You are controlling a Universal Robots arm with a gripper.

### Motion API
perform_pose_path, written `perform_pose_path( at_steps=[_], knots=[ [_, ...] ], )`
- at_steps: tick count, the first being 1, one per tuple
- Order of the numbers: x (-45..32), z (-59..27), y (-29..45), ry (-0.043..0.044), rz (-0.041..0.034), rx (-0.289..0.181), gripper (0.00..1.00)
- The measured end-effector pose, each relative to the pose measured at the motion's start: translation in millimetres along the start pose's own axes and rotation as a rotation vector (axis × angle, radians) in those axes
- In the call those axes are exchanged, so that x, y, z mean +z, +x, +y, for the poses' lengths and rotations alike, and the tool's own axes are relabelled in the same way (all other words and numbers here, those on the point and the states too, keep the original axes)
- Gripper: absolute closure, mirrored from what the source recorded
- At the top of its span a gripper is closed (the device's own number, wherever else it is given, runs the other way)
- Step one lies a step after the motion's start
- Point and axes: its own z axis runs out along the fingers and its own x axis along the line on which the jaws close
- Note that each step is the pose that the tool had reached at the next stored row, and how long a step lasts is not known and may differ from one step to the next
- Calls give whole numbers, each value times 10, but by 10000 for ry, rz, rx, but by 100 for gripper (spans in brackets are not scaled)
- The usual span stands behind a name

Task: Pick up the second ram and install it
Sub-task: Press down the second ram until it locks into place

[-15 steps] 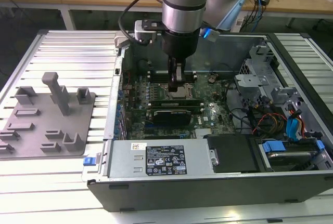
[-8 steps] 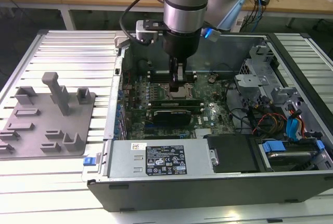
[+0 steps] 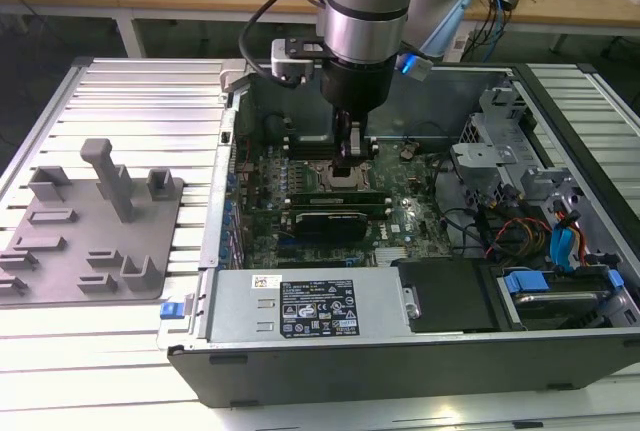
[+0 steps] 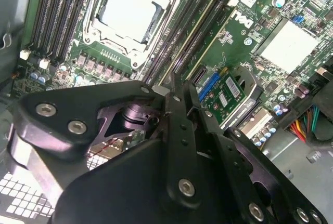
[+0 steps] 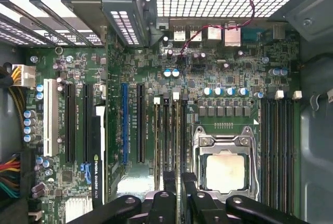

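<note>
The second ram is a thin green stick standing on edge in a white-latched slot beside the CPU socket. My gripper reaches down into the open computer case, its black fingers shut on nothing, clear of that stick. In the exterior view the gripper is low over the green motherboard, right by the socket. The second wrist view shows the gripper with its fingers pressed close together above the slots. Another ram stick sits two slots further from the socket.
A grey holder tray lies on the slatted table at the exterior view's left. A graphics card sits near the slots. The power supply spans the front. Drive cages and cables crowd the exterior view's right.
</note>
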Motion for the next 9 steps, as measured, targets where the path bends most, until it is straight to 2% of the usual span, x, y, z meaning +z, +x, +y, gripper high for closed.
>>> perform_pose_path(
  at_steps=[9],
  knots=[
    [0, -7, 0, 0, -1, 0, 84]
  ],
)
